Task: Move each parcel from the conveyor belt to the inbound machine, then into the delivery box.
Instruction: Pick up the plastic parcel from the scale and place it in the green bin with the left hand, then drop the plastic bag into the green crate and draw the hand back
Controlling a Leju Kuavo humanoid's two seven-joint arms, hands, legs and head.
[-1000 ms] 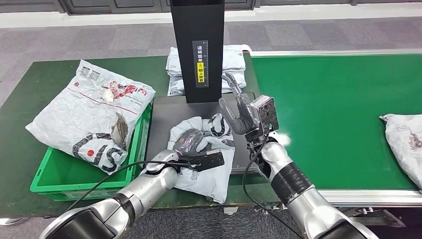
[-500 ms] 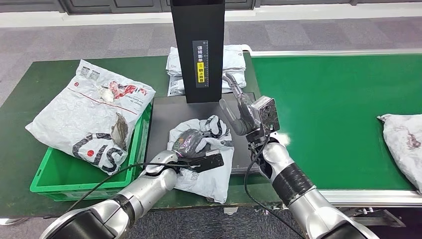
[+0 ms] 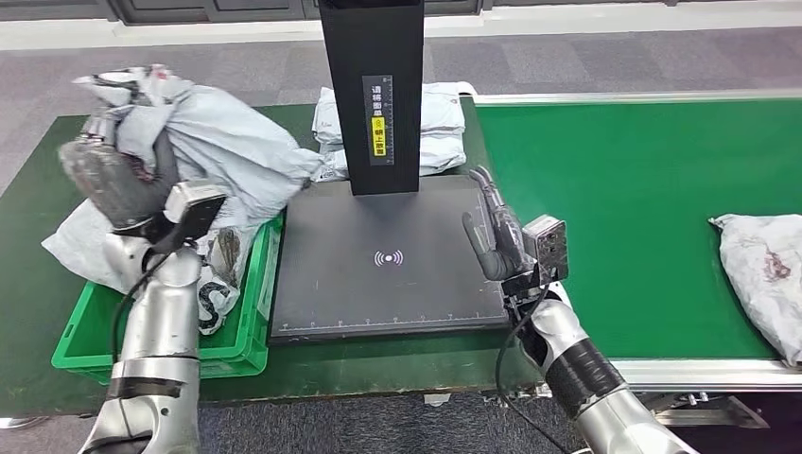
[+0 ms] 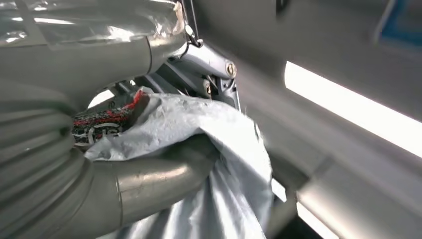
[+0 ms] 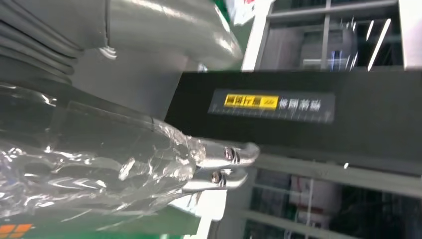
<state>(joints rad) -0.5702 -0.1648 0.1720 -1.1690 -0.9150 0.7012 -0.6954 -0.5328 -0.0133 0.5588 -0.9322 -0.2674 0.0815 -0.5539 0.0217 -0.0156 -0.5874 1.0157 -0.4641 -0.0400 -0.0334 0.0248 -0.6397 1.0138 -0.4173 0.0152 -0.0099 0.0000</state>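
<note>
The left hand (image 3: 118, 184) has a grey parcel (image 3: 222, 142) gripped and lifted over the green delivery box (image 3: 248, 326), out at about nine o'clock from the scanner's black plate (image 3: 388, 284). In the head view the parcel's long axis runs roughly from ten o'clock to three o'clock: one bunched end sits up by the hand, and the other, looser end trails toward the black post (image 3: 371, 90) of the inbound machine. From the left wrist view the thumb (image 4: 164, 177) and the darker fingers (image 4: 209, 64) are folded around the crumpled plastic of the held parcel (image 4: 219, 149) (a patch of red and black print shows between them).

Under the raised parcel a larger white bag (image 3: 80, 246) with bold black lettering lies across the box, drooping over its rim at nine o'clock.

The right hand (image 3: 501, 236) stands upright at the plate's three o'clock edge, fingers straight and apart, holding nothing; the right wrist view shows its fingertips (image 5: 239, 154) extended in front of the post's yellow label (image 5: 251, 101).

More pale parcels (image 3: 440, 128) are stacked behind the post at twelve o'clock. One further parcel (image 3: 761, 274) lies on the green conveyor belt (image 3: 643, 180) at the far three o'clock side, its long axis running roughly twelve to six.
</note>
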